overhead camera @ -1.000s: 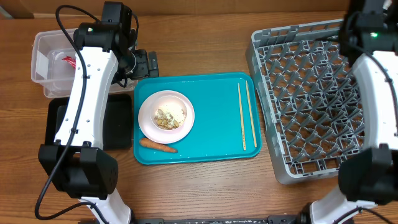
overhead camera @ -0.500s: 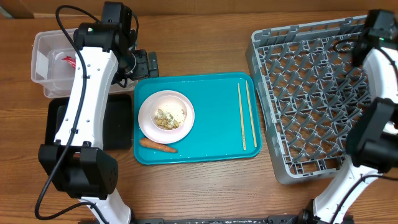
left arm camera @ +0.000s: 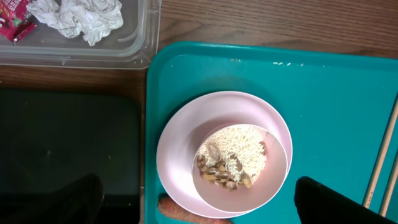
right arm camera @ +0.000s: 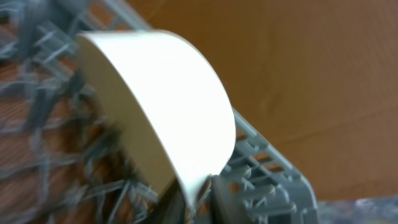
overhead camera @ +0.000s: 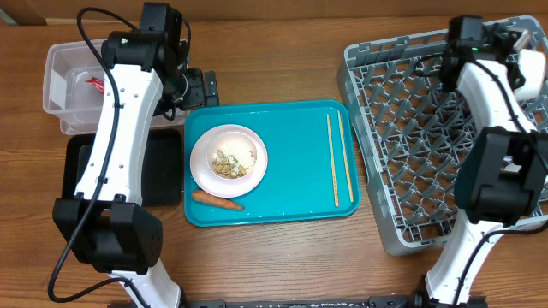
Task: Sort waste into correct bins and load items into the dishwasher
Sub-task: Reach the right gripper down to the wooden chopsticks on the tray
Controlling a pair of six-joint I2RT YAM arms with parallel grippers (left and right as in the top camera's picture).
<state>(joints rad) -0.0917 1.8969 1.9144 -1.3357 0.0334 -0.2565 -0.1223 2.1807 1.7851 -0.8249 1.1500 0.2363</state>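
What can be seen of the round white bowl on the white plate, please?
The round white bowl looks smooth, perhaps ceramic or plastic. It stands upright on a round white plate, off-centre toward the plate's lower right rim in the left wrist view. The plate rests on the teal tray. The bowl holds white grains and beige food scraps. Nothing else touches it.

My right arm [overhead camera: 484, 85], a second ago stretched past the far right corner of the grey dish rack [overhead camera: 411, 128], has swung back inward. Its wrist now sits over the rack's back edge, and the small white cup [overhead camera: 529, 73] in its jaws has come into overhead view.
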